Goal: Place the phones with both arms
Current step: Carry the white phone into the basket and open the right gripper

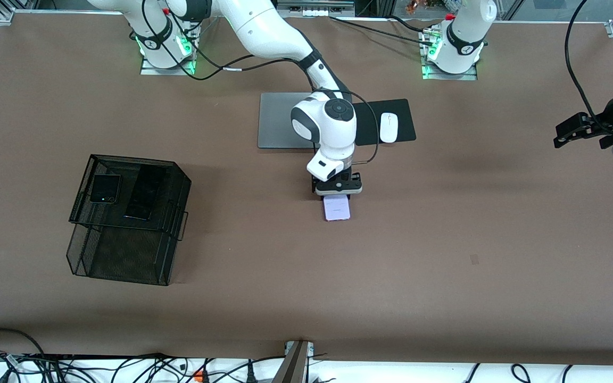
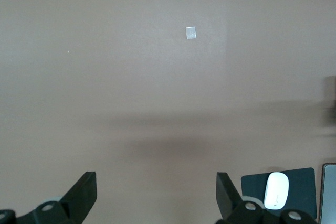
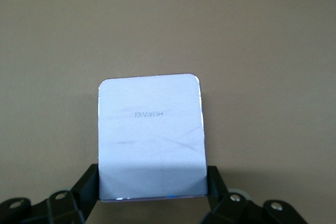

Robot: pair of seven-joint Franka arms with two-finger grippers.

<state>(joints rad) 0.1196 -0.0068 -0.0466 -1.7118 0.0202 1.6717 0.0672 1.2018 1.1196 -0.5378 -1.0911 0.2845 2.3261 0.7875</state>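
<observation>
The pale lavender flip phone (image 1: 337, 208) is being lifted off the table's middle, nearer to the front camera than the laptop. My right gripper (image 1: 337, 198) is down over it. In the right wrist view the lavender phone (image 3: 151, 135) sits between the two black fingers (image 3: 89, 182), which press on its two side edges, so my right gripper (image 3: 152, 184) is shut on it. The black flip phone (image 1: 105, 188) and the long black slab phone (image 1: 143, 196) lie on top of the black mesh basket (image 1: 99, 255). My left gripper (image 1: 561, 135) (image 2: 157, 192) waits open and empty over bare table at the left arm's end.
A silver laptop (image 1: 277, 119) and a black mouse pad (image 1: 399, 114) with a white mouse (image 1: 388, 126) lie near the arm bases; the mouse (image 2: 276, 190) also shows in the left wrist view. A small tape mark (image 1: 474, 259) (image 2: 191, 33) is on the brown tabletop.
</observation>
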